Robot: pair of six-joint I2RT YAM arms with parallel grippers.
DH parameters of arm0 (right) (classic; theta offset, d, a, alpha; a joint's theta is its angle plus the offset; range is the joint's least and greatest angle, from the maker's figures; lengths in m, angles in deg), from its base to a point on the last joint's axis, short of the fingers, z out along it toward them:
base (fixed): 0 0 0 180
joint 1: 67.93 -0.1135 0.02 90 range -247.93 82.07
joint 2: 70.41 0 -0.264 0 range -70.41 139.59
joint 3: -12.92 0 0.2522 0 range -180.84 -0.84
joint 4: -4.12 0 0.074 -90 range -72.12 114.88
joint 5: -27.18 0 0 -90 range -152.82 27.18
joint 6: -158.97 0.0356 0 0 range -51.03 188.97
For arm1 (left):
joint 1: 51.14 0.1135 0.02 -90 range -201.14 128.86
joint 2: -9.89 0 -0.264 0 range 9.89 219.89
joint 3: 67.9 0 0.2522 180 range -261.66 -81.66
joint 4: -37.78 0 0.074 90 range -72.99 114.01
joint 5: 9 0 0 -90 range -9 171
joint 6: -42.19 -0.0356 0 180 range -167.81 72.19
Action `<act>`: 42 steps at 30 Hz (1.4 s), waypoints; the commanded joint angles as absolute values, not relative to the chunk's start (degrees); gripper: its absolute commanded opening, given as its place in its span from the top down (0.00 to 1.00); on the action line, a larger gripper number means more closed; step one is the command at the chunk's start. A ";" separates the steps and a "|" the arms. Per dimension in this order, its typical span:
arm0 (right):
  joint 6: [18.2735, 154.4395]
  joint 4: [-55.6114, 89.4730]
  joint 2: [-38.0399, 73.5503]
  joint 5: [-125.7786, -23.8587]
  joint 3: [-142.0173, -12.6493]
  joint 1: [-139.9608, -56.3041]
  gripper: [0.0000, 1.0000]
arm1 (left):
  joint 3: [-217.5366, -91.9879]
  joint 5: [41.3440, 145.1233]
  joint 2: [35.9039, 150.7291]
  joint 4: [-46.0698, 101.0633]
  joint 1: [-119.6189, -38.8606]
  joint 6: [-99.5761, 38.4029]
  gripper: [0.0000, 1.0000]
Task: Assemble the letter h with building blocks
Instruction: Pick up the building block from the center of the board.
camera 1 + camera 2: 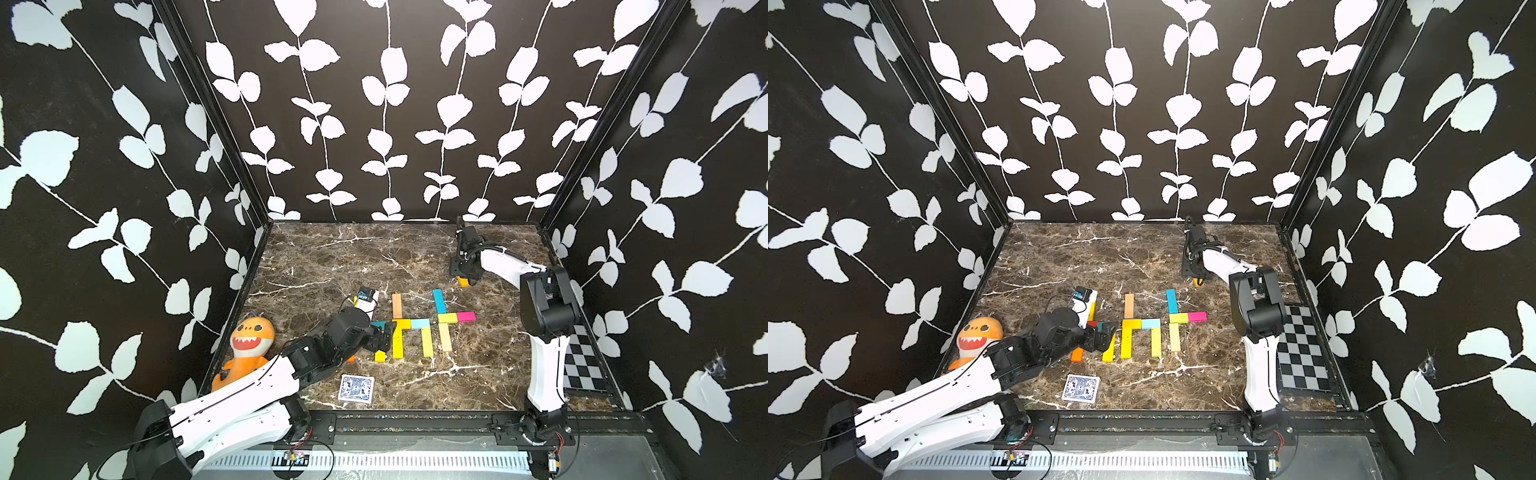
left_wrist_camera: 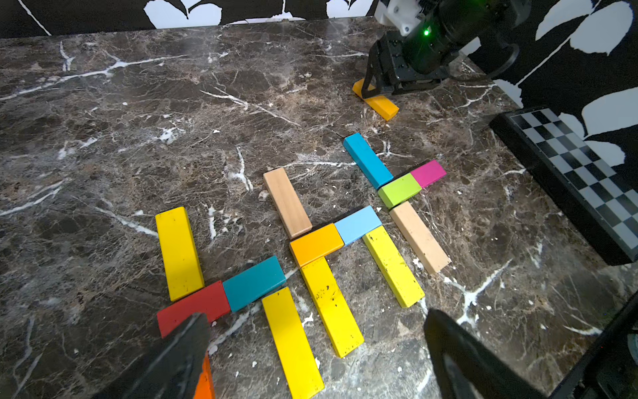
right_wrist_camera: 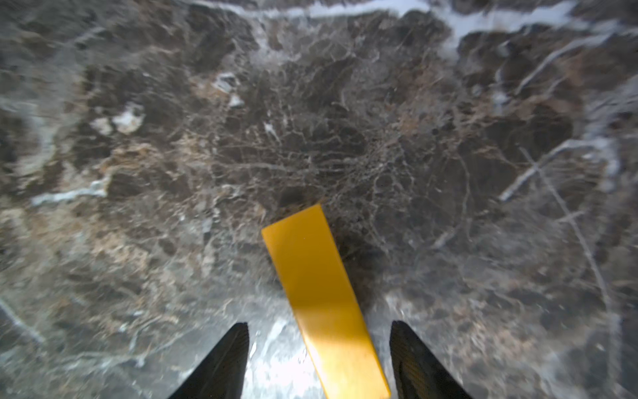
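Right gripper (image 3: pixel 319 324): jaws standing half-wide, straddling amber block (image 3: pixel 303 262) without gripping; block lying askew on far marble table (image 1: pixel 332 257), well apart from other building blocks (image 1: pixel 397 336). Risk: jaws closing crookedly, twisting or squirting it out. Left gripper (image 2: pixel 316 319): gaping wide, hovering over laid blocks

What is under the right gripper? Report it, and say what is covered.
A yellow-orange block lies on the marble table between the open fingers of the right gripper, neither touching it. The block's end nearest the gripper is covered.
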State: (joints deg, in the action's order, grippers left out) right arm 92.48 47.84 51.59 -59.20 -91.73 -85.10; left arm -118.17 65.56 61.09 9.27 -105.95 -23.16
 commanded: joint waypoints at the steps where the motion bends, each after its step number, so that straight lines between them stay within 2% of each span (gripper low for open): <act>1: 90.58 50.94 53.58 -59.99 -93.85 -85.12 0.38 | -119.25 65.62 60.69 10.22 -105.63 -22.63 0.01; 5: 90.41 52.13 54.28 -58.55 -94.44 -85.09 0.47 | -119.06 65.57 60.49 10.30 -105.63 -22.69 0.01; 12: 90.86 52.59 54.27 -55.34 -93.93 -85.11 0.71 | -118.45 65.48 60.36 10.82 -105.63 -22.92 0.01; 18: 90.81 46.87 49.99 -57.47 -89.61 -85.10 0.82 | -118.22 65.34 60.23 10.88 -105.63 -23.20 0.01; 29: 91.89 42.81 39.81 -59.17 -83.01 -87.19 0.92 | -117.86 65.78 59.73 11.61 -105.63 -23.39 0.01; 42: 99.14 39.83 23.73 -60.18 -65.26 -92.57 0.94 | -118.21 66.76 59.18 11.80 -105.63 -24.44 0.01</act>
State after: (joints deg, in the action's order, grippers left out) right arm 96.61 40.84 26.84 -59.51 -67.45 -91.74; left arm -118.17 66.07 60.37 10.69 -105.95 -23.51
